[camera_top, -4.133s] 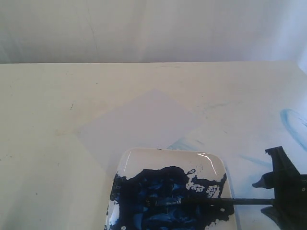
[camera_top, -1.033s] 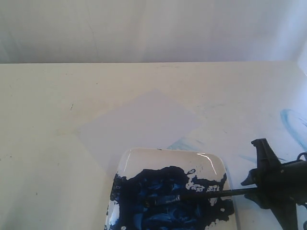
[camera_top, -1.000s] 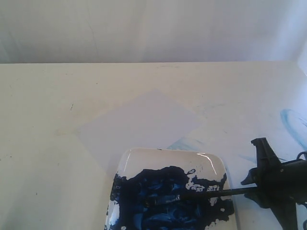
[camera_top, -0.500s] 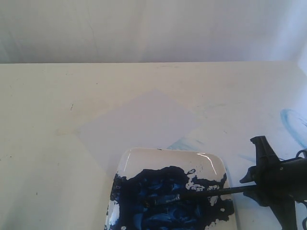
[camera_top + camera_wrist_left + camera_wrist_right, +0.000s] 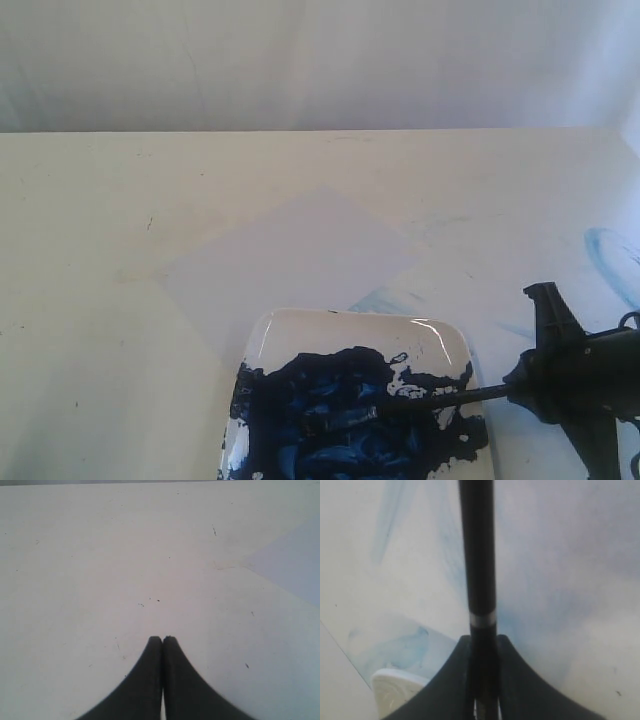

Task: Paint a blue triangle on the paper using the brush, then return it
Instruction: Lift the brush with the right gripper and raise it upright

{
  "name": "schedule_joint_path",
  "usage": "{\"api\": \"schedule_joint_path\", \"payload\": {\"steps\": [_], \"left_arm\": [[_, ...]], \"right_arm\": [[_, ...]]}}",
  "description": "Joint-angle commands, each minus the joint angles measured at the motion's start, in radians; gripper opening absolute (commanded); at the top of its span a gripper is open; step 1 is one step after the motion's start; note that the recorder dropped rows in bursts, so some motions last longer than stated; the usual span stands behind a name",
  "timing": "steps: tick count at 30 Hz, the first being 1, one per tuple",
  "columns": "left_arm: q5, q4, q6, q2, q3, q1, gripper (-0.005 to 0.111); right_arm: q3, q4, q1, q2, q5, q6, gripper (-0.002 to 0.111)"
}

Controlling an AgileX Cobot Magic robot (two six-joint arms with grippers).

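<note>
The brush [image 5: 430, 402] lies across the white plate [image 5: 350, 318], its bristle end in the thick dark-blue paint mass [image 5: 320, 425]. My right gripper [image 5: 520, 385] is shut on the handle's outer end, just off the plate's right side. In the right wrist view the black handle [image 5: 477, 555] with its pale ring runs out from between the closed fingers [image 5: 455, 680] of the right gripper [image 5: 482, 642]. The paper [image 5: 290, 255] lies diamond-wise behind the plate, bare; no blue triangle shows on it. My left gripper [image 5: 162, 640] is shut on nothing above the table, with a corner of the paper [image 5: 295, 565] off to one side.
Faint pale-blue smears stain the table at the right edge [image 5: 610, 260] and just behind the plate [image 5: 385, 298]. A corner of the plate [image 5: 395, 695] shows beside my right fingers. The table's far edge meets a pale wall.
The right gripper has come in from the lower right and closed on the brush handle. The handle's outer end now sits slightly higher and tilted; the bristles stay in the paint.
</note>
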Motion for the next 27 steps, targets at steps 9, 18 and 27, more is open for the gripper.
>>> {"api": "schedule_joint_path", "payload": {"steps": [9, 18, 27], "left_arm": [[-0.005, -0.002, -0.008, -0.005, 0.005, -0.008, 0.000], [-0.005, -0.002, -0.008, -0.005, 0.005, -0.008, 0.000], [-0.005, -0.002, -0.008, -0.005, 0.005, -0.008, 0.000]], "right_arm": [[-0.007, -0.002, 0.002, -0.084, -0.088, -0.010, 0.000], [-0.007, -0.041, 0.002, -0.308, -0.154, -0.178, 0.000], [-0.007, -0.056, 0.002, -0.504, -0.171, -0.568, 0.000]]}}
